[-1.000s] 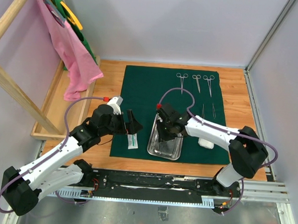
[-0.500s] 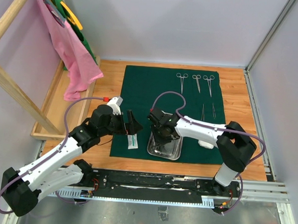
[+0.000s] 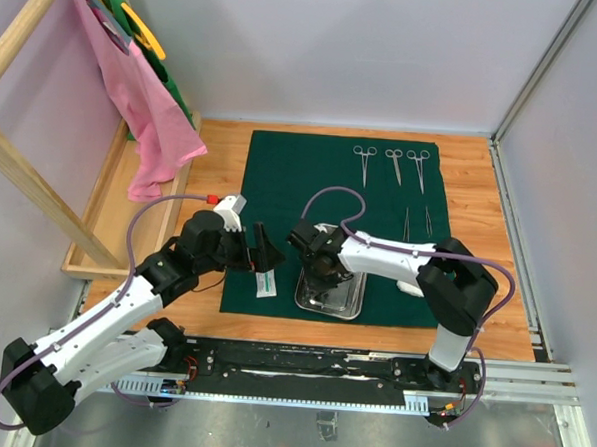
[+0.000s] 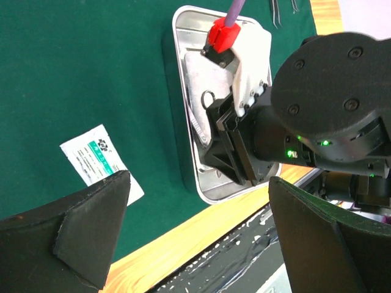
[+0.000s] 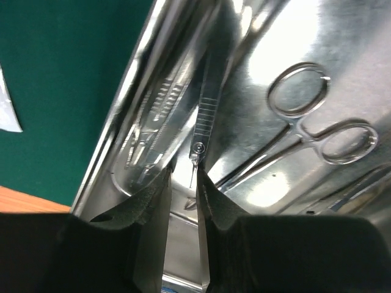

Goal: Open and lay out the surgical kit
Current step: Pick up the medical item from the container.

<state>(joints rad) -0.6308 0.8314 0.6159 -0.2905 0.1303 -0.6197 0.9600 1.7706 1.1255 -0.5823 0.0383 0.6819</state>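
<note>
Left fingers (image 3: 267,248) (image 4: 91,235): spreading wide and holding nothing, hovering well above the near-left part of the cloth (image 3: 291,183), just by the packet (image 3: 265,282) (image 4: 98,160)
Right fingers (image 3: 321,275) (image 5: 153,210): reaching down into the tray (image 3: 326,307) (image 4: 180,91) (image 5: 140,91), sitting close on either side of the tip of a slim steel tool (image 5: 200,131) — I cannot tell whether they are pinching it
Cloth: lying flat on the wooden counter (image 3: 470,192)
Tray: sitting at the cloth's near edge, holding the slim steel tool along one long wall and a ring-handled clamp (image 5: 305,131) beside it
Packet: lying on the cloth, left of the tray and apart from it
Three clamps (image 3: 393,163): lying in a row at the cloth's far edge
Tweezers (image 3: 417,222): lying on the cloth's right side — nearer than that row
</note>
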